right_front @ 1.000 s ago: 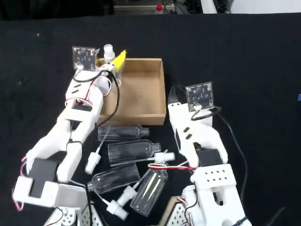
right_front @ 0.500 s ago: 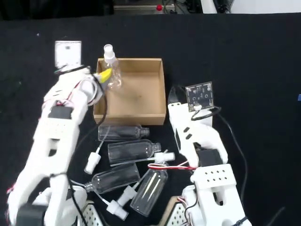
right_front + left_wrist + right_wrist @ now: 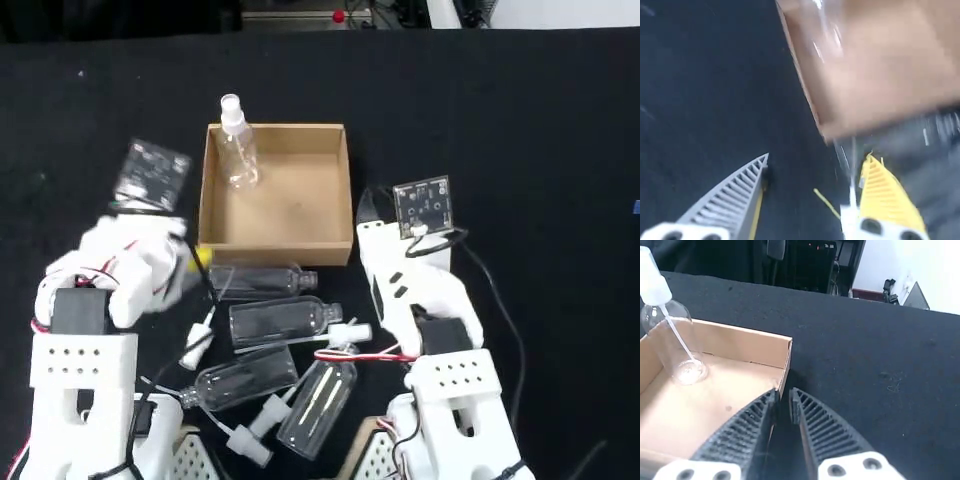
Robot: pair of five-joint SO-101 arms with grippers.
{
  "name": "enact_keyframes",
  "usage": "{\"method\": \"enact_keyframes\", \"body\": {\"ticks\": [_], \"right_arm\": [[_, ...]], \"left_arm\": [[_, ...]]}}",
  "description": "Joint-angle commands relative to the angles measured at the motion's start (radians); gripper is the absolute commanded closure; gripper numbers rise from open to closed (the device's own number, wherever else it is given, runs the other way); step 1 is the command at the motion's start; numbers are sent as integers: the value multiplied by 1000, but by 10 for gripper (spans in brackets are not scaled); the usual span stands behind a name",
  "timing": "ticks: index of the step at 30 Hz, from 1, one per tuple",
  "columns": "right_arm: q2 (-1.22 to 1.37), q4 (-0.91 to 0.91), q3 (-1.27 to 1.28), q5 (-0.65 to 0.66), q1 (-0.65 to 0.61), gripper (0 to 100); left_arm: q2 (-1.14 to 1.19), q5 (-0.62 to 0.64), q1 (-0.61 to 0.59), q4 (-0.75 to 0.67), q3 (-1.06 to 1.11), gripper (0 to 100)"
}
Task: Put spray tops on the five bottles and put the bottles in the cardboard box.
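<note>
Left claw [image 3: 817, 158] agape beside cardboard box [image 3: 880, 70]

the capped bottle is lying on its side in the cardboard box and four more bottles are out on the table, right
Not lying: the capped bottle stands upright in the cardboard box, as the right wrist view shows. Four more bottles are out on the table.

High view looks down from overhead; both wrist views (close in) share the cardboard box [image 3: 300, 210].
</note>
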Motion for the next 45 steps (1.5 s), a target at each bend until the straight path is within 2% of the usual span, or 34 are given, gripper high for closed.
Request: {"method": "enact_keyframes", "body": {"ticks": [1,4,8,13,22,33,45], "right_arm": [[10,-32,-10,5,14,966],[10,-32,-10,5,15,966],[10,-32,-10,5,15,966],[7,-32,-10,5,18,966],[7,-32,-12,6,15,966],[7,-32,-12,6,15,966],[8,-32,-13,6,15,966]], "left_arm": [[32,-101,73,103,-48,733],[44,-149,151,170,-31,733],[43,-186,323,285,-27,733],[43,-180,435,308,8,733],[43,-184,452,262,176,731],[43,-186,452,15,406,728],[43,-183,453,-2,452,734]]}}
